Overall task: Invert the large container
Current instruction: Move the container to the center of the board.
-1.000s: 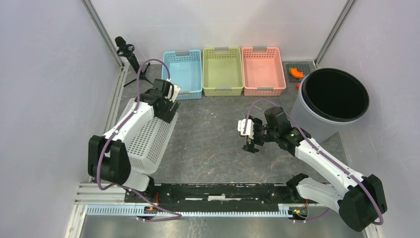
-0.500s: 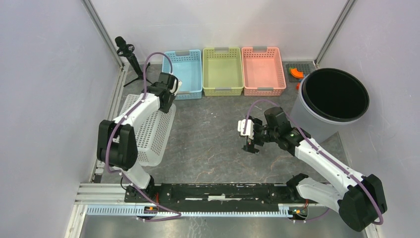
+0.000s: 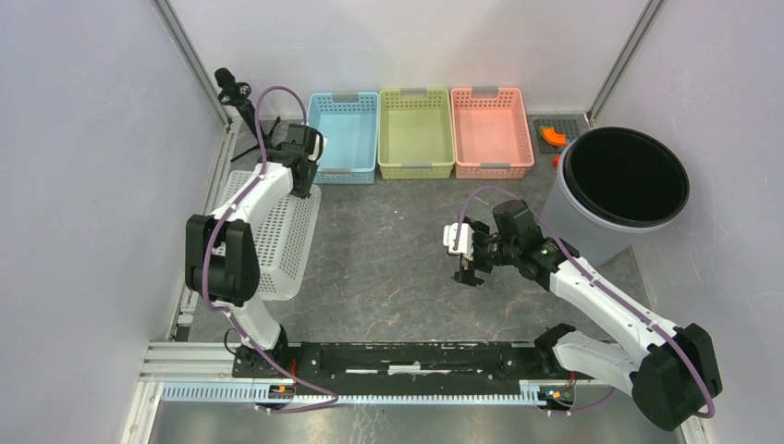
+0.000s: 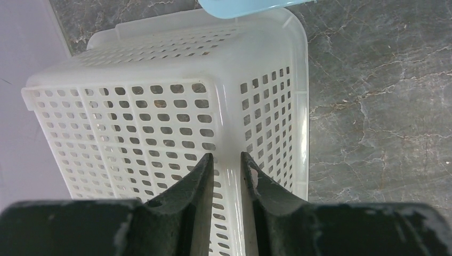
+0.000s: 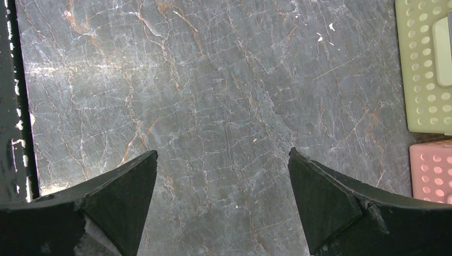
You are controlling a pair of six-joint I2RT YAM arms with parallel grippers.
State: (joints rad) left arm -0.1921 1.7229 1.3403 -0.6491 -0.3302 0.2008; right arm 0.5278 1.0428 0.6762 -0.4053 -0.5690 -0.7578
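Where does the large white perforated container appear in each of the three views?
Top external: white container at the left, under the left arm, near the left wall.
Left wrist: it fills the centre and left; the left hand is at its corner edge.
Right wrist: not in it.
Shared landmark: the blue basket, its corner at the top edge of the left wrist view.

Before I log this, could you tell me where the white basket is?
In the top view, the white basket sits at the table's left side, just near of the blue bin.
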